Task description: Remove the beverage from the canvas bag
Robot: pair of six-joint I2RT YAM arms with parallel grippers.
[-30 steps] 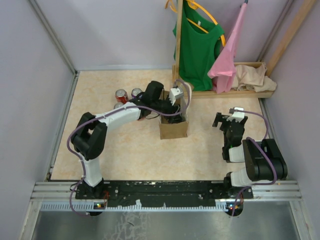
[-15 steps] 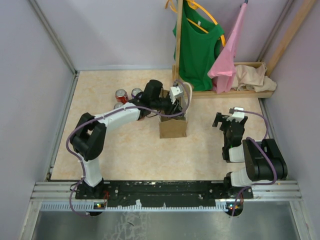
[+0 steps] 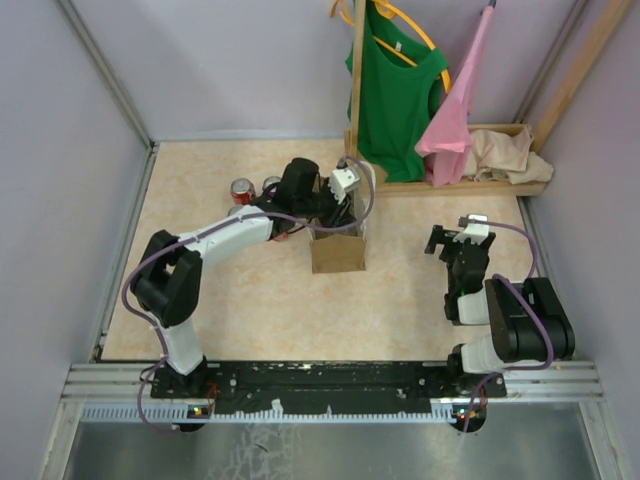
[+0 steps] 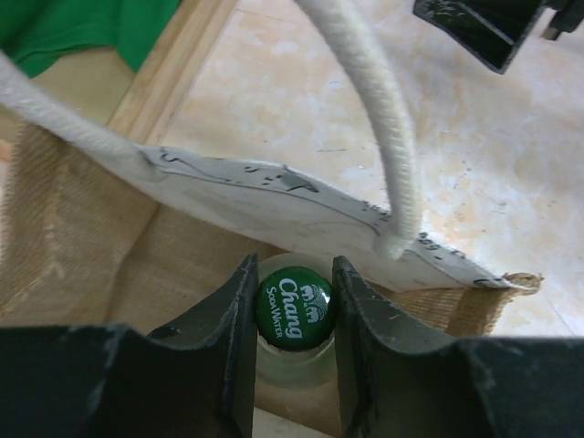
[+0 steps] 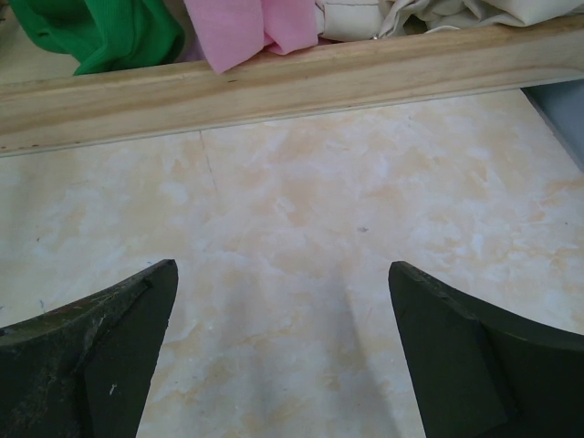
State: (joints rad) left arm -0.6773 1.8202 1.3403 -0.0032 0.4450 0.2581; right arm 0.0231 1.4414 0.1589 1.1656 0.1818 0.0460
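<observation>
The tan canvas bag (image 3: 338, 253) stands upright mid-table with white looped handles (image 4: 383, 137). In the left wrist view I look down into it (image 4: 100, 237): a glass bottle with a green "Chang Soda Water" cap (image 4: 294, 313) stands inside. My left gripper (image 3: 340, 200) reaches into the bag's mouth, and its jaws (image 4: 294, 266) are shut on the bottle's neck just under the cap. The bottle is hidden in the top view. My right gripper (image 3: 455, 245) is open and empty over bare table at the right (image 5: 281, 266).
Three cans (image 3: 243, 190) (image 3: 272, 184) stand behind the left arm. A wooden rack (image 3: 470, 186) at the back right holds a green shirt (image 3: 400, 90), a pink cloth (image 3: 455, 120) and a beige cloth heap (image 3: 510, 155). Its base rail (image 5: 274, 87) runs ahead of the right gripper.
My left gripper has closed on the bottle and moved slightly to the left, and the bag has shifted a little left with it. The right arm has not moved.
</observation>
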